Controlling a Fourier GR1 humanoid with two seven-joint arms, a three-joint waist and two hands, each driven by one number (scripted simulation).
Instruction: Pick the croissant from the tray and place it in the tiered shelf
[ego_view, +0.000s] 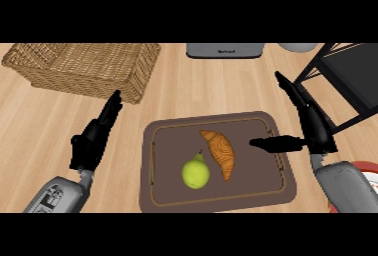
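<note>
As we log it: croissant (220, 152), long axis fore-aft, lies just left of our nearer right hand (314, 131), fingers spread, holding nothing.

A light wooden worktop (184, 90) carries a wicker basket (85, 67) at far left and a grey appliance (224, 50) at the far edge.

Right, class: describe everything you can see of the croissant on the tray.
The croissant is a long, narrow, golden-orange pastry with a ridged, flaky-looking crust, tapering to a point at each end and slightly curved. It lies flat on the dark brown tray, near the middle, running from upper left to lower right. A yellow-green pear lies just to its left, very close at the lower end; whether they touch cannot be told. The right hand has its thumb pointing toward the croissant without touching it.
</note>
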